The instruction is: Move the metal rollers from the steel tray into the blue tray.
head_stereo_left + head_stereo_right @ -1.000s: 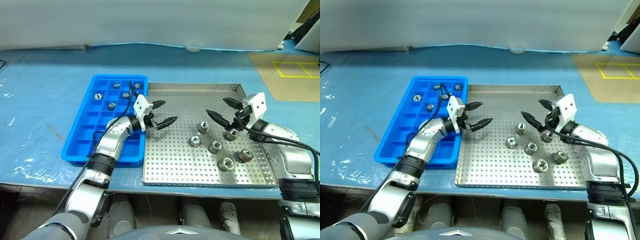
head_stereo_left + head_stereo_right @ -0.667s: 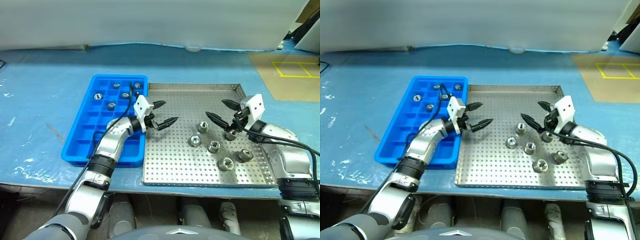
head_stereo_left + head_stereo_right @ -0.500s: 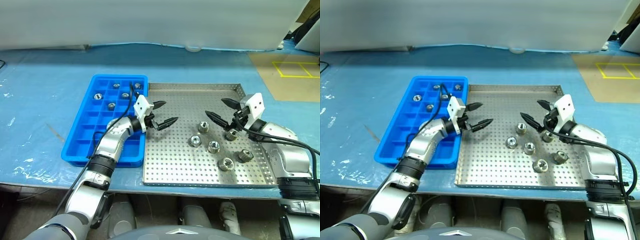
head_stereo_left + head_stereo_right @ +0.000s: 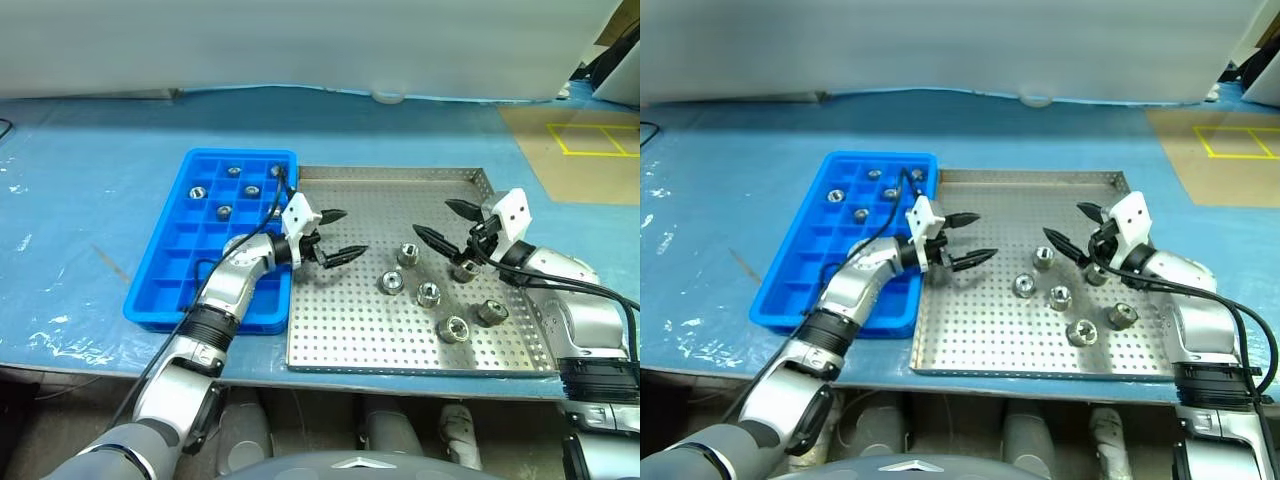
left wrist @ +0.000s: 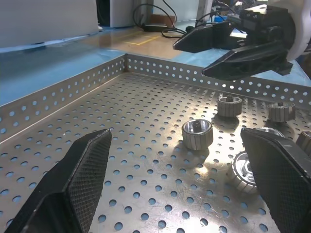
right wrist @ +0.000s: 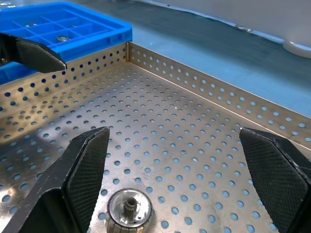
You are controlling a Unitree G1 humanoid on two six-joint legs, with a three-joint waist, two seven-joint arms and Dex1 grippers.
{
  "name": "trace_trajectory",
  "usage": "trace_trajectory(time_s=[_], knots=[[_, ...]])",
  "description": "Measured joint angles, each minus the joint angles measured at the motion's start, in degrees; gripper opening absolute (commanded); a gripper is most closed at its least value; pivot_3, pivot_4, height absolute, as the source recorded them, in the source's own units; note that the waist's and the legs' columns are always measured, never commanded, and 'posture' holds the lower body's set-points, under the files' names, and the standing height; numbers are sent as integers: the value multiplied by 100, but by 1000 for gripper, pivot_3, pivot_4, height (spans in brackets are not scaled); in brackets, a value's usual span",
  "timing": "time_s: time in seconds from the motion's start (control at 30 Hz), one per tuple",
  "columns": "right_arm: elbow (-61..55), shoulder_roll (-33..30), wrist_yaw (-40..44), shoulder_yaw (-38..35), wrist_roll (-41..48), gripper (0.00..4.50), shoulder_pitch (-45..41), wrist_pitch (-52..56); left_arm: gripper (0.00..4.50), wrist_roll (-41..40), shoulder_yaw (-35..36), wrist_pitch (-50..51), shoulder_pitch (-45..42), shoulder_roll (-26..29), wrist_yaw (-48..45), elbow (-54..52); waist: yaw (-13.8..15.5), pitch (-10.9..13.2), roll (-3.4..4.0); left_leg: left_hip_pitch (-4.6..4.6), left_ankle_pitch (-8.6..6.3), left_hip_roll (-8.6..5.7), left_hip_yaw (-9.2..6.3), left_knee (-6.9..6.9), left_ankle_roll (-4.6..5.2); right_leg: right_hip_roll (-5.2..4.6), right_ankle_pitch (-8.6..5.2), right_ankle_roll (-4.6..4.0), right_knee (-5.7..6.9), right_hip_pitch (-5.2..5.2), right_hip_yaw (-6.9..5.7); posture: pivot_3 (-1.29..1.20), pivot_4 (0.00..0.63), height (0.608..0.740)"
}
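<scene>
Six rollers [image 4: 428,293] lie on the right half of the steel tray [image 4: 340,320], six more already in the blue tray [image 4: 175,265]. Both grippers hover empty, fingers apart. The right gripper [image 4: 447,223] is nearer, just above the rollers; the left gripper [image 4: 340,236] points toward them across bare tray.

Counter [image 4: 90,180] covered in wrinkled blue sheeting. Pale wall [image 4: 300,45] runs along its far edge. At the far right, brown patch of counter marked with yellow tape lines [image 4: 590,140].
</scene>
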Motion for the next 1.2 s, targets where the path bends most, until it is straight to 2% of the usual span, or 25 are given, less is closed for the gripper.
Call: trace_trajectory(time_s=[0.3, 0.83, 1.17, 1.2], knots=[[-451, -57, -180, -250, -23, 4500, 529, 21, 4471, 65, -391, 285, -497, -205, -658, 457, -26, 0, 1, -4, 0, 0, 5, -10, 0, 1, 0, 0, -10, -7, 2, -239, 150, 740], [-1760, -129, -332, -844, 470, 4500, 1772, 719, 4471, 438, -699, 38, -964, -465, -1442, 1363, -159, -1, 4, -5, -6, -3, 12, -31, 11, 1, 2, 5, -55, 1, 5, -384, 150, 740], [-2429, -172, -508, -1105, 546, 4500, 2450, 970, 4471, 1294, -1135, -747, -1278, -726, -1293, 2265, -211, -9, 17, -2, -14, -5, 19, -44, 21, 0, 8, 14, -89, 12, 6, -471, 150, 740], [-2496, -166, -527, -1158, 550, 4500, 2535, 977, 4299, 1401, -1156, -876, -1309, -761, -1237, 2387, -219, -11, 20, -2, -14, -5, 19, -42, 21, -1, 8, 14, -89, 12, 6, -482, 150, 740]])
